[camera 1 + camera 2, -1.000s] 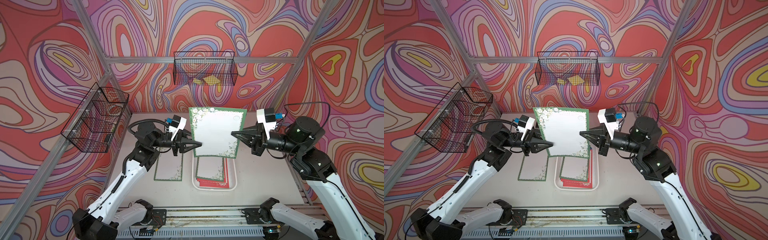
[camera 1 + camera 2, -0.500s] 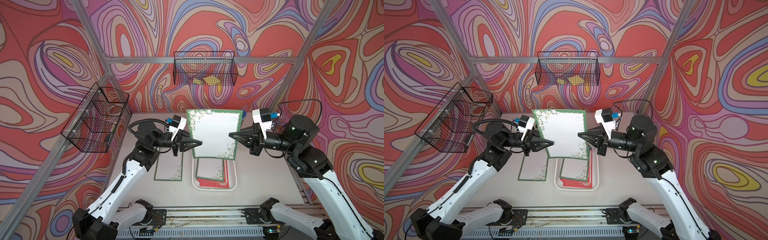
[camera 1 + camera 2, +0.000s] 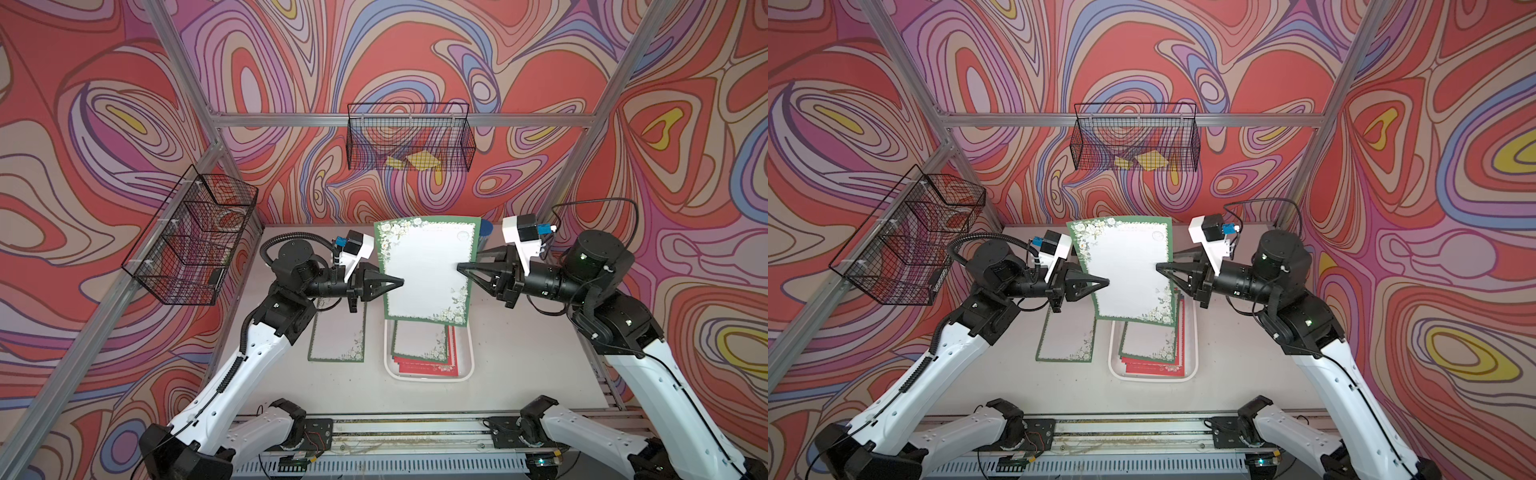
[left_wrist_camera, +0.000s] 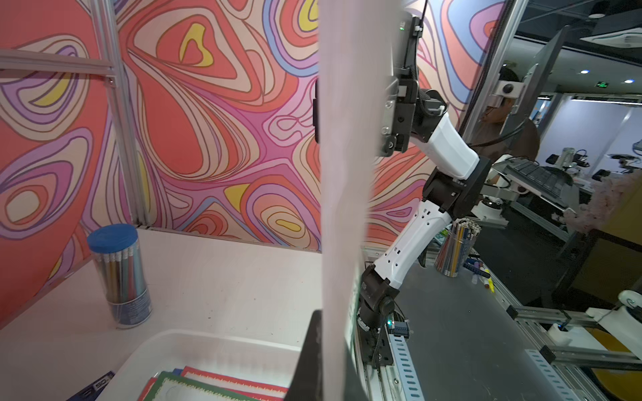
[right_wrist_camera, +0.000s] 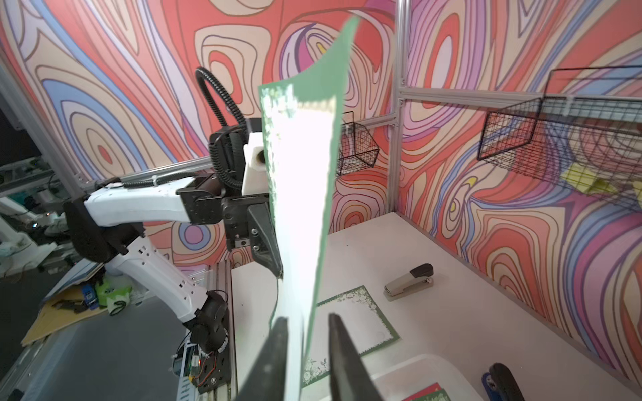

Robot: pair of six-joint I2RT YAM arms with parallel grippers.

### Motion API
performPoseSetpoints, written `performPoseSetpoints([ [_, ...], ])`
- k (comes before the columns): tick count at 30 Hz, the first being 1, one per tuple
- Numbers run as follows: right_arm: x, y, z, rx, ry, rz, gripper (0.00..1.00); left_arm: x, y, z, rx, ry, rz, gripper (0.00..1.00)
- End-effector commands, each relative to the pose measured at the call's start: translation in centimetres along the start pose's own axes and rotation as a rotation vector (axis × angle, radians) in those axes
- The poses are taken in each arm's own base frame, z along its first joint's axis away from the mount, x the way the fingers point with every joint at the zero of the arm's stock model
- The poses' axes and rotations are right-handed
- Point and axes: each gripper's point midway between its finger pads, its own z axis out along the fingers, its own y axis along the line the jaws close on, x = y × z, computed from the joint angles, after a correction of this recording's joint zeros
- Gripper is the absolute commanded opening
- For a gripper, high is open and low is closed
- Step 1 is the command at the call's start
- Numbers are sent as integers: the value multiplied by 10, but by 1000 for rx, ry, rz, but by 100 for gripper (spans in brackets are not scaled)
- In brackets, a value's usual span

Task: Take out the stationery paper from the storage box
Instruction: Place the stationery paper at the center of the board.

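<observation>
Left pincer [image 3: 401,281] clamps sheet [image 3: 428,266], box [image 3: 387,353] half hidden

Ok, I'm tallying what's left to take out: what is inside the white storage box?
In the storage box, a green-bordered sheet lies on red-bordered sheets. The lifted sheet covers the box's far end, so the count is unclear.

Matt stationery paper [image 3: 428,270], seemingly plastic box [image 3: 467,358]

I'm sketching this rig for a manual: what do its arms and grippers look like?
The left arm and right arm have white shells and black joints; a ribbed black hose follows the left. The left gripper and right gripper are tapered and black, beneath white camera mounts.
</observation>
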Motion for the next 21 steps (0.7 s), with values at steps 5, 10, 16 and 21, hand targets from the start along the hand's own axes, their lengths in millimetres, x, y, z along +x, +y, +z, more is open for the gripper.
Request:
performPoseSetpoints([
  [5, -13, -43, -15, 295, -53, -61, 52, 24, 9, -16, -176, 217, -78, 0],
  [10, -12, -55, -19, 368, -51, -69, 53, 48, 22, -38, -317, 383, -207, 0],
  [16, -7, -68, -22, 438, -27, -67, 53, 78, 37, -62, -447, 505, -428, 0],
  [21, 1, -75, -21, 468, 1, -58, 53, 104, 48, -79, -506, 542, -556, 0],
])
